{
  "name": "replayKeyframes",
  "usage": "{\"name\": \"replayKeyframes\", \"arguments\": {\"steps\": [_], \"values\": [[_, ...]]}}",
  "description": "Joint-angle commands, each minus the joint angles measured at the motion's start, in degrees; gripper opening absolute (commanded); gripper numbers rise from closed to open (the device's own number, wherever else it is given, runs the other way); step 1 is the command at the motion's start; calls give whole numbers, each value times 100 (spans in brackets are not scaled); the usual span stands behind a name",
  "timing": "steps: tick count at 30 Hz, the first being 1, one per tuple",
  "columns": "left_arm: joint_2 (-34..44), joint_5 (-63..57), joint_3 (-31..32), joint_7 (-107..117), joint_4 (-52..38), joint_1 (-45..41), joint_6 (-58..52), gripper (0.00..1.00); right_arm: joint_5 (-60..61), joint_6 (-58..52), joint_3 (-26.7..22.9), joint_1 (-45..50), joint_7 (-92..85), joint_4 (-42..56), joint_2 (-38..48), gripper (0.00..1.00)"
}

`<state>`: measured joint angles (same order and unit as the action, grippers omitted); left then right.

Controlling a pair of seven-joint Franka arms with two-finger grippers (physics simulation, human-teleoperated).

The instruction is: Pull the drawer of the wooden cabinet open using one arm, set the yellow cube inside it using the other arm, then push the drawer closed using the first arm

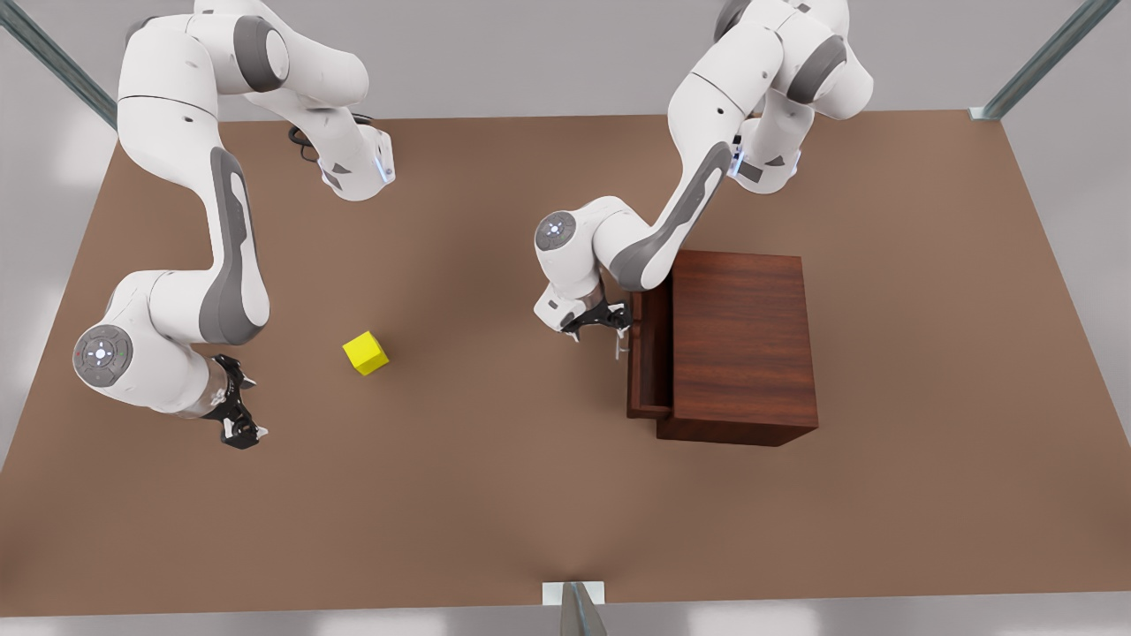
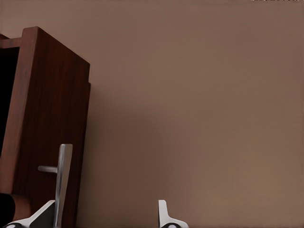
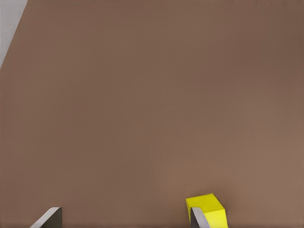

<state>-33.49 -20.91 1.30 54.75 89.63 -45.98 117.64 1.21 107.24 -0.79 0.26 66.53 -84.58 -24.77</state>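
Front view has the left gripper (image 1: pixel 608 320) parked right at the drawer (image 1: pixel 648 353) of the wooden cabinet (image 1: pixel 740 344), jaws apart around the silver handle (image 1: pixel 621 344), presumably so it can tug the drawer out, which is already partway open. The handle's long axis runs along the drawer front, facing the front view's left. The right gripper (image 1: pixel 237 408) waits near the yellow cube (image 1: pixel 366 352) on the table (image 1: pixel 495 495), jaws apart, holding nothing.
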Motion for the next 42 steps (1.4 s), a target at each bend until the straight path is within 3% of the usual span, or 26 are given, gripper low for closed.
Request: {"name": "replayKeyframes", "arguments": {"steps": [1, 28, 30, 33, 35, 36, 38, 39, 40, 42], "values": [[1, 87, 20, 458, 11, -52, -4, 100, -7, -1, 0, 0, -35, 3, 7, 100], [-333, 263, 46, 977, -683, -359, -92, 100, -7, 25, 0, 9, -26, 12, -2, 100], [-254, 228, 46, 556, -816, -377, -706, 100, -16, 51, 9, 79, -26, 12, -20, 100], [536, 201, -112, -1211, -974, -307, -2253, 100, -25, 60, 9, 79, -35, 30, -20, 100], [1222, 604, -955, -3487, -974, 106, -3010, 100, -165, 113, 0, 185, -70, -32, -116, 100], [1450, 1122, -1148, -4022, -939, 552, -3185, 100, -200, 191, 0, 193, -78, -215, -81, 100], [2084, 2442, -1246, -6213, -745, 2382, -3265, 100, -227, 1325, 17, 220, -175, -1894, 859, 100], [2215, 2478, -1298, -6213, -483, 2471, -3046, 100, -236, 1378, 44, 220, -245, -2264, 1140, 100], [2698, 2478, -1465, -6213, 501, 2488, -2203, 100, -236, 1554, 70, 220, -245, -2642, 1395, 100], [2295, 2433, -1492, -6178, 170, 2479, -2175, 100, -306, 2054, 88, 220, -404, -3371, 1773, 100]]}}
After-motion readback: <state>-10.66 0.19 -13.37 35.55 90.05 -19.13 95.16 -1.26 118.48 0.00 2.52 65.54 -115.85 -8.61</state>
